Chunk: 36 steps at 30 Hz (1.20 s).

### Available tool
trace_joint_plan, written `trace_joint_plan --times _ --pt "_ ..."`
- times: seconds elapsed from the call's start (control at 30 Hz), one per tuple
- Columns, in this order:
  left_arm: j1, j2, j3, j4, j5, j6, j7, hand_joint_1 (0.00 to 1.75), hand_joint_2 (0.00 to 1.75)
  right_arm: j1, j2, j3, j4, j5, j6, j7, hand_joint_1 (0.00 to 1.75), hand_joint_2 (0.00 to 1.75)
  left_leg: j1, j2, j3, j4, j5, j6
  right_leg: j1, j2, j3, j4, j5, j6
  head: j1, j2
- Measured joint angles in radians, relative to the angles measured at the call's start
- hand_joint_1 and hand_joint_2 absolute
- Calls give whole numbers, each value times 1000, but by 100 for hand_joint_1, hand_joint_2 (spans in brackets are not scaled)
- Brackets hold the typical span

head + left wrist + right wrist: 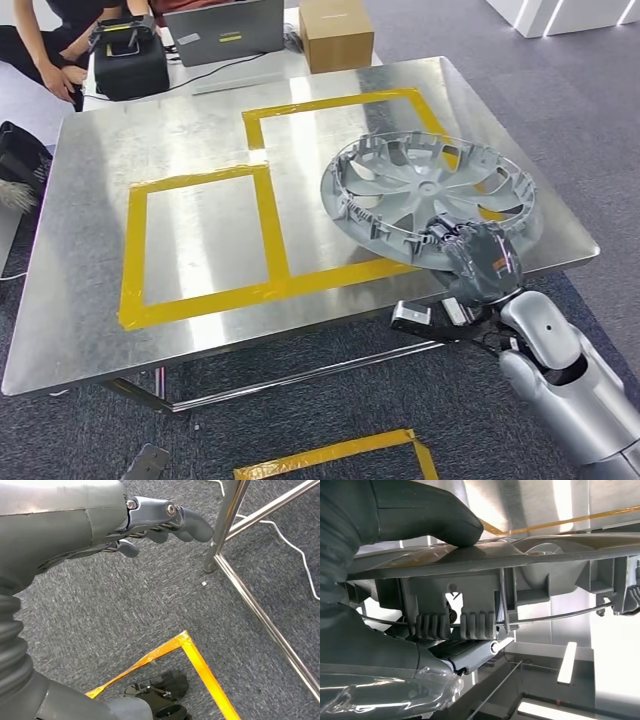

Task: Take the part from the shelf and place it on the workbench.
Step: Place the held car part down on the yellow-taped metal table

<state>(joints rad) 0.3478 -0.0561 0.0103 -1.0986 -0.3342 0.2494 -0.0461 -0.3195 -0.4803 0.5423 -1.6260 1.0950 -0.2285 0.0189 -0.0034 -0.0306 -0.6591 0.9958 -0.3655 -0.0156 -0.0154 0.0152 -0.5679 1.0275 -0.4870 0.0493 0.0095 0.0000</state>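
Note:
The part is a silver wheel cover, lying inside-up over the right side of the steel workbench, across the far yellow tape square. My right hand grips its near rim from the table's front edge. In the right wrist view the thumb presses one face of the rim and the darker fingers wrap the other. My left hand hangs beside the table leg over the carpet, fingers loosely extended, holding nothing.
Two yellow tape squares mark the bench top. A black case, a laptop and a cardboard box stand at the far edge, where a person crouches. Yellow tape marks the carpet beside steel table legs.

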Motion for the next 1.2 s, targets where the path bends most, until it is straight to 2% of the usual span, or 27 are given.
trace_joint_plan --times 1.0,1.13,1.2 --pt "6 0 15 -25 -56 0 97 0 175 -59 0 0 164 11 46 14 175 175 0 0 -1 0 0 0 0 -2 0 0 0 0 0 0" --pt "9 1 17 -33 -71 -5 117 0 175 -61 0 3 168 10 50 11 0 0 -1 0 -1 0 0 0 0 -2 0 0 0 0 0 0" --pt "13 2 18 -37 -77 -7 126 0 175 -64 0 3 168 10 51 9 0 0 0 0 -1 0 0 0 0 -2 0 0 0 0 0 0"
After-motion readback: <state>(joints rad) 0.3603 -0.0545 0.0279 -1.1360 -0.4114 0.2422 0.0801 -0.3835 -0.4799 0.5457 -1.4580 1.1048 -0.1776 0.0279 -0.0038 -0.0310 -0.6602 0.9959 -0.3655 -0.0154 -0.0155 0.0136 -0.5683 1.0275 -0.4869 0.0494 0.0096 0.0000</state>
